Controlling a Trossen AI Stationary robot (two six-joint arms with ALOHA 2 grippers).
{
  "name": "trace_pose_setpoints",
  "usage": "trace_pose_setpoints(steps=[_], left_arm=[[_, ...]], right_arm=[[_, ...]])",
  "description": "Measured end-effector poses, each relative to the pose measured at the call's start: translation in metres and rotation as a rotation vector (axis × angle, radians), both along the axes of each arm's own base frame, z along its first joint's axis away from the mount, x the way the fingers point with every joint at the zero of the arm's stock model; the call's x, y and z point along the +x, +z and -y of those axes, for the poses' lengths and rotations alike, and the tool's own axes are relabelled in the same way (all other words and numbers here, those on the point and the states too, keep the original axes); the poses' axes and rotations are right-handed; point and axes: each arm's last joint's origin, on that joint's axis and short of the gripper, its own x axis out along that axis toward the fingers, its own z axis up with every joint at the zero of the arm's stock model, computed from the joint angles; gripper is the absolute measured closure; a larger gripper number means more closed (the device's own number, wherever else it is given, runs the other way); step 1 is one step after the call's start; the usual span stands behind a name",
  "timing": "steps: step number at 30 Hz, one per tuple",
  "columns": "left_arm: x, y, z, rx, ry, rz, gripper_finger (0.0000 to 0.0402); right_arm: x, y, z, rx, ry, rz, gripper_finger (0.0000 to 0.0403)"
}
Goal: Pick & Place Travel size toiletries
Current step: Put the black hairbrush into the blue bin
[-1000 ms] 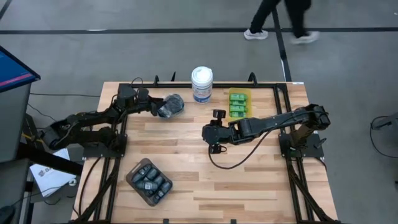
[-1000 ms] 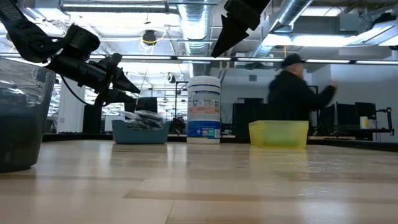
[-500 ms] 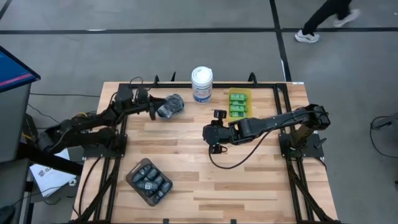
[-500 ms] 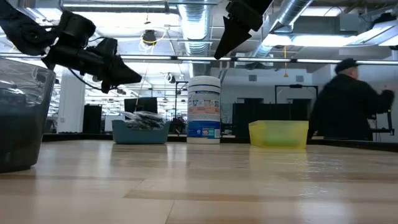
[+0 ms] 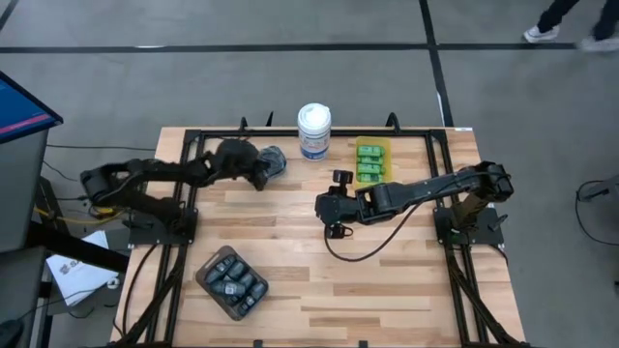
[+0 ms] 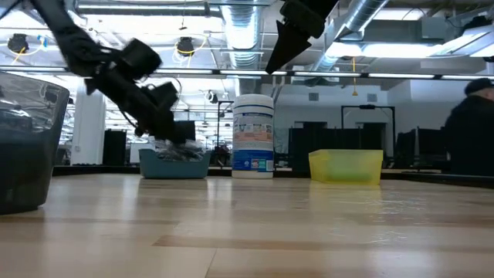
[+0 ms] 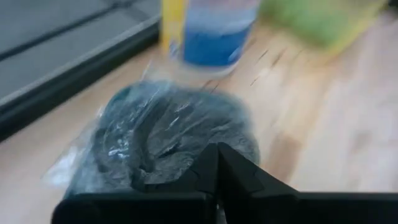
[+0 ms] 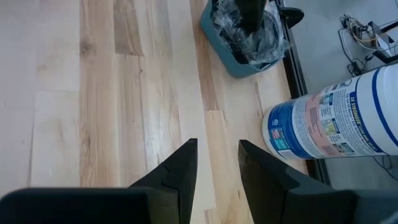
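Round dark pieces in clear wrap (image 7: pixel 168 130) fill a teal container (image 6: pixel 174 165) at the far left of the table, also seen in the high view (image 5: pixel 272 159). My left gripper (image 5: pixel 259 174) is shut, and its tips (image 7: pixel 217 149) dip into that pile. My right gripper (image 8: pixel 216 155) hangs open over the table's middle (image 5: pixel 332 207) with nothing between its fingers. Green mini bottles (image 5: pixel 370 160) lie in a yellow container (image 6: pixel 346 166). Dark oblong mini bottles (image 5: pixel 233 282) lie in a brown container near the front left. My left gripper touches the clear wrap (image 7: pixel 186 158) on top of the round dark pieces with its shut fingertips. It comes in slanting down from the table's left (image 6: pixel 166 123). I cannot tell whether any wrap is pinched between the fingers. The pieces rest in the teal container.
A tall white canister with a blue label (image 5: pixel 313 130) stands at the far edge between the teal and yellow containers. A black cable (image 5: pixel 363 247) loops below my right arm. A person (image 6: pixel 475 131) is in the room behind. Bare wood lies at the near right.
My left gripper has gone toward the table's right and down, tipping its fingers into the teal container, and has shut from open. My right arm has kept still. The person behind the table has walked off to the right.
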Motion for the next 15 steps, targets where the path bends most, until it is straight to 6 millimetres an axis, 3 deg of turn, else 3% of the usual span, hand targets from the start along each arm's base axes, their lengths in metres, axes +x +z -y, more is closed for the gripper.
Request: trace_pose_setpoints(steps=[6, 15], left_arm=[[0.011, -0.015, -0.009, -0.047, 0.069, -0.164, 0.0402], [0.011, -0.017, -0.009, -0.047, 0.08, -0.18, 0.0401]], right_arm=[[0.0, 0.0, 0.0, 0.006, -0.007, 0.002, 0.0295], [0.0, 0.0, 0.0, 0.006, -0.006, 0.002, 0.0295]])
